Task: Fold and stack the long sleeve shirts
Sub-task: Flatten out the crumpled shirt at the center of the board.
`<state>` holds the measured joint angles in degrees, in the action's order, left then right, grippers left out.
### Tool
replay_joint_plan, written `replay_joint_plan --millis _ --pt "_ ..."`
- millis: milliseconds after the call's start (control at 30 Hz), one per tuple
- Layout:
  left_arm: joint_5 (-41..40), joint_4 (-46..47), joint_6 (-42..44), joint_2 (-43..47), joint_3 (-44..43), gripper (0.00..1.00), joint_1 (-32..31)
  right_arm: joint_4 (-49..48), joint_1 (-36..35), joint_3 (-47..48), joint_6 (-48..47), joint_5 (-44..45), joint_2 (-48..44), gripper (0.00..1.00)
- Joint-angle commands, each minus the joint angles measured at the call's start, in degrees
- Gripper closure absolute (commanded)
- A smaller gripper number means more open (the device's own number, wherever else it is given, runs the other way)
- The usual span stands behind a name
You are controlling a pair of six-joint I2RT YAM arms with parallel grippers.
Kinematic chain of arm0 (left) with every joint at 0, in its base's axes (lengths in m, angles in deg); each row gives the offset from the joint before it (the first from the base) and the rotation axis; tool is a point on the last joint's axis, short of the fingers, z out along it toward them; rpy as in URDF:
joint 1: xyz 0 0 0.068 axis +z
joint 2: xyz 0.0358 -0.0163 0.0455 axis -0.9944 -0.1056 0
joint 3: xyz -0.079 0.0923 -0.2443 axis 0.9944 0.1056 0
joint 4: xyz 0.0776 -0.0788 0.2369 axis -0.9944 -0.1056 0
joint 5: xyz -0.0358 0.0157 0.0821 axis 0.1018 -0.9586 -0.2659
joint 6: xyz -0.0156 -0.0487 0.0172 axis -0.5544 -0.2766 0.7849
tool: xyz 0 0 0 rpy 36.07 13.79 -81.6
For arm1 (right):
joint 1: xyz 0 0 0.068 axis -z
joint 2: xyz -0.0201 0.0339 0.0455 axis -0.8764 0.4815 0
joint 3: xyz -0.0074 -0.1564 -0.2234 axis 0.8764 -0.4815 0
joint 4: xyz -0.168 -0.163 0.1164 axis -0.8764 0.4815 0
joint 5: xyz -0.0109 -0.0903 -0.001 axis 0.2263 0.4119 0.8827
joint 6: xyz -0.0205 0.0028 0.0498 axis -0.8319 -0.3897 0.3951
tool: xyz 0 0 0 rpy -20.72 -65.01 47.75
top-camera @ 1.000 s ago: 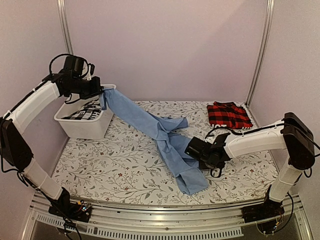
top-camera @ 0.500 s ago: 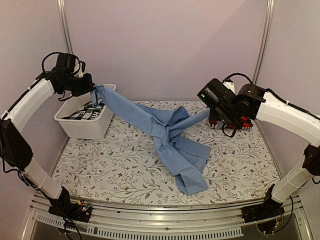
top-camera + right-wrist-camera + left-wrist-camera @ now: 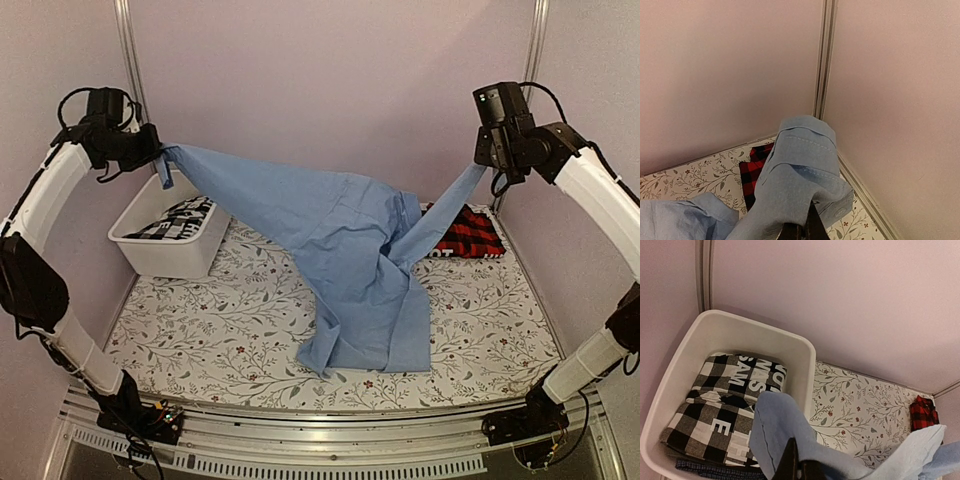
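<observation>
- Your left pincer point(image 3: 155, 152) is clenched on one end of the light blue shirt point(image 3: 340, 240), and it holds that end high at the left, above the white bin point(image 3: 165, 262).
- In the left wrist view its dark fingertips point(image 3: 790, 462) are pressed together at the bottom edge. Blue cloth bunches around and over them, and no gap shows between them.
- Your right pincer point(image 3: 492, 172) is clenched too, and it grips a narrow strip of the same shirt that looks like a sleeve, up in the far right corner.
- In the right wrist view a stitched fold of blue cloth drapes over the closed fingertips point(image 3: 812, 227) and hides most of them.
- The shirt is stretched between your two pincers and sags in the middle. Its broad body hangs down to the floral surface point(image 3: 200, 330), and its lower edge lies crumpled there near the front centre.
- The strip running up to the right pincer passes in front of the red-and-black plaid shirt point(image 3: 470, 235).
- That plaid shirt lies flat on the surface at the far right, below the right pincer and partly hidden by the blue cloth. Neither pincer touches it.
- The white bin stands on the surface at the far left. It holds a folded black-and-white checked cloth point(image 3: 725, 395) with large white letters, and a darker checked piece shows beneath it.
- The end of the blue shirt in the left pincer hangs above the bin's near right part, and you cannot tell whether it touches the rim.
</observation>
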<state>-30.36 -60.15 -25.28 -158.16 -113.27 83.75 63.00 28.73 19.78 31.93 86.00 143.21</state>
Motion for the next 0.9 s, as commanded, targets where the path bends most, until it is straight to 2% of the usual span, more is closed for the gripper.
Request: replay_joint_plan --millis 0,100,267,433,567,700,867 --pt "-0.25 -2.45 0.54 -3.38 -4.60 1.00 1.83 -4.69 4.86 1.54 -5.83 -2.03 0.96 1.00" --pt "-2.17 -4.21 1.27 -5.02 -7.35 1.00 2.48 -5.40 7.96 0.72 -6.33 -3.78 1.33 1.00" --pt "-2.70 -6.27 1.95 -6.03 -10.49 1.00 7.08 -6.16 10.14 -1.63 -7.01 -5.84 1.14 1.00" --pt "-3.09 -6.35 2.13 -5.16 -9.03 1.00 10.44 -6.44 10.60 -6.72 -5.53 -8.20 0.50 1.00" --pt "1.27 -6.17 1.46 -4.88 -8.80 1.00 13.65 -6.44 12.10 -10.47 -4.30 -9.36 0.14 1.00" --pt "5.20 -5.44 1.87 -4.70 -7.11 1.00 9.79 -7.02 13.40 -13.17 -2.73 -12.56 0.35 1.00" --pt "4.16 -3.80 2.77 -2.46 0.20 1.00 -2.37 -8.80 13.42 -18.40 -1.34 -16.53 2.14 0.96"
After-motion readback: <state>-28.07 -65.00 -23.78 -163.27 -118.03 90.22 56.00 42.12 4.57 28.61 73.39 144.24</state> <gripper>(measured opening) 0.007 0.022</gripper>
